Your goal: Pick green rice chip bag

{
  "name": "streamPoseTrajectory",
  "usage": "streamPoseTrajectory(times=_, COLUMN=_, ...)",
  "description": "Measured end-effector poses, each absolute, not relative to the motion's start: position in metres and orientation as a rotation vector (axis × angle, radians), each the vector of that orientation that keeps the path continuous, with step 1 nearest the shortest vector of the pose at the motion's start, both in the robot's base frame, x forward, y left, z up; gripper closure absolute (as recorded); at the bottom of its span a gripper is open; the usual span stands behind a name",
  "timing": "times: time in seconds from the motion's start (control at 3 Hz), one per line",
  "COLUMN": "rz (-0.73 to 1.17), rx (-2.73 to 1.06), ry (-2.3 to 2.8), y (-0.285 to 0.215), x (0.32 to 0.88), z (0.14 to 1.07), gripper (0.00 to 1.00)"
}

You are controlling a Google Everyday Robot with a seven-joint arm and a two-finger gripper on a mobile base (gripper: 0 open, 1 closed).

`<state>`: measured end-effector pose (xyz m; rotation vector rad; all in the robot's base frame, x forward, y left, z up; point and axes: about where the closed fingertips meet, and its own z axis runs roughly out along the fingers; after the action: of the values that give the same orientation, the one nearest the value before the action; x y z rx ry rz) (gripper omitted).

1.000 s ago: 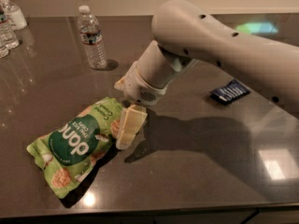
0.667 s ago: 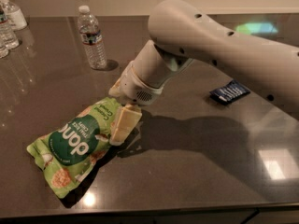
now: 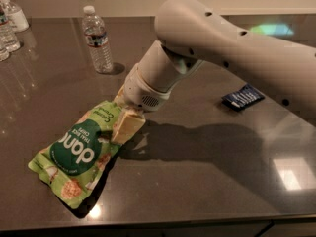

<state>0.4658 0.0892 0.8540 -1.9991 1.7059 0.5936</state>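
The green rice chip bag [image 3: 79,154] lies flat on the dark table, front left, a light-green pouch with a dark green circle and white lettering. My gripper [image 3: 124,126] is at the end of the big white arm [image 3: 217,43], which reaches in from the upper right. It is down at the bag's upper right edge and overlaps that corner. Whether it grips the bag does not show.
A clear water bottle [image 3: 98,39] stands upright behind the bag. More bottles [image 3: 9,23] stand at the far left edge. A small dark blue packet [image 3: 243,97] lies to the right, partly under the arm. The table's front edge [image 3: 158,226] is close below.
My gripper has moved a little left and onto the bag's upper right corner. The bag has shifted and turned a little.
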Motion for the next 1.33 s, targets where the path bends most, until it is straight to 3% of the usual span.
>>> streamPoseTrajectory(times=0.33, rz=0.592, rx=-1.983, ry=1.713, y=0.078, x=0.463, z=0.870, gripper=0.89)
streamPoseTrajectory(times=0.67, rz=0.606, rx=-1.961, ry=1.726, y=0.065, x=0.465, z=0.890, gripper=1.00)
streamPoseTrajectory(times=1.33, rz=0.664, rx=-1.929, ry=1.727, y=0.034, x=0.479, z=0.945, gripper=1.00)
